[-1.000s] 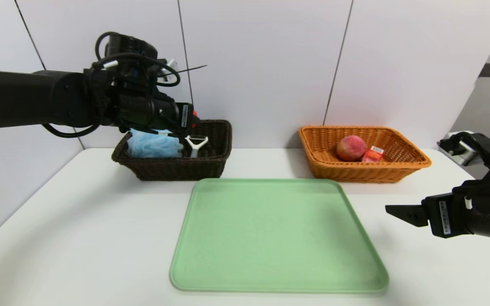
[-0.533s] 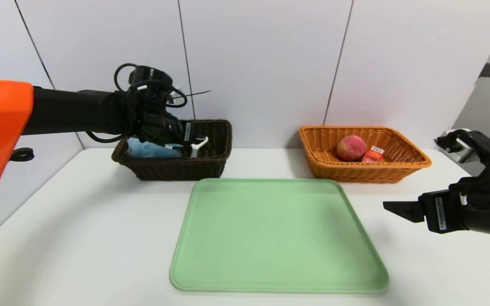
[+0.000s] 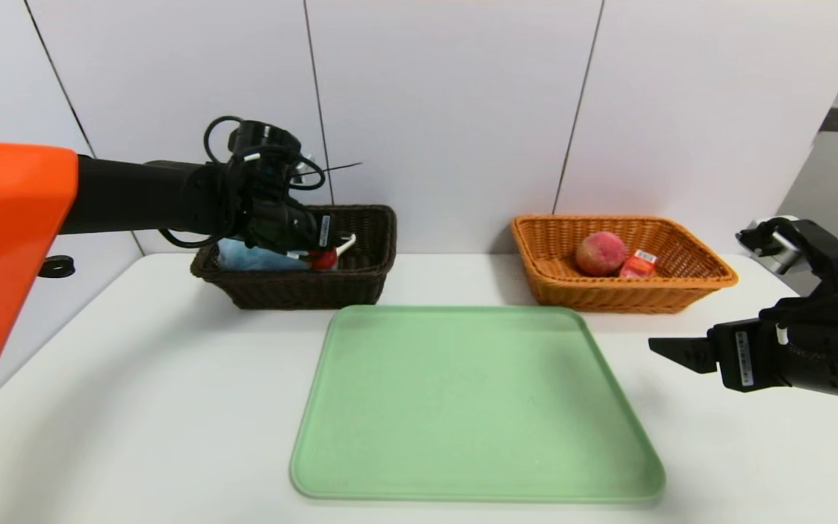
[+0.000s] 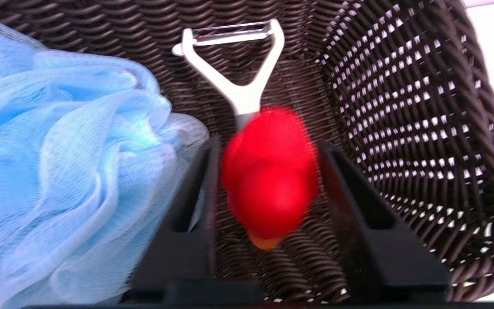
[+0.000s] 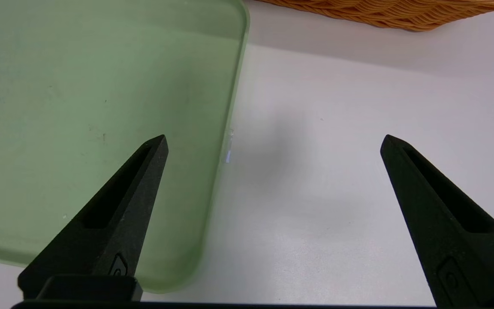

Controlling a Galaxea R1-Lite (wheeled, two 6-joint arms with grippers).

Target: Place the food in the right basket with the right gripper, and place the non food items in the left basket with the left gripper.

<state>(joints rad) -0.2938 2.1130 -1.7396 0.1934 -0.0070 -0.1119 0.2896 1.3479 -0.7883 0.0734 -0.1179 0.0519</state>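
One big green tray [image 3: 477,404] lies on the table in front of us, with nothing on it. Behind it we see the dark brown basket [image 3: 302,291] on our left and the orange basket [image 3: 630,298] on our right. Our right gripper [image 5: 275,137] waits beside the tray, fingers wide apart and holding nothing. Our left gripper [image 4: 269,143] is down in the dark basket, its fingers open on both sides of the duck. The fluffy blue pouf [image 4: 79,171] is in there too, very near one finger, so it could snag and come up when we lift. The peach [image 3: 601,254] sits in the orange basket. The peeler [image 4: 247,96] is by the duck, and a bump could shove it. The red duck [image 4: 272,171] could ride up if a finger rubs it. The little red carton [image 3: 638,265] is beside the peach.
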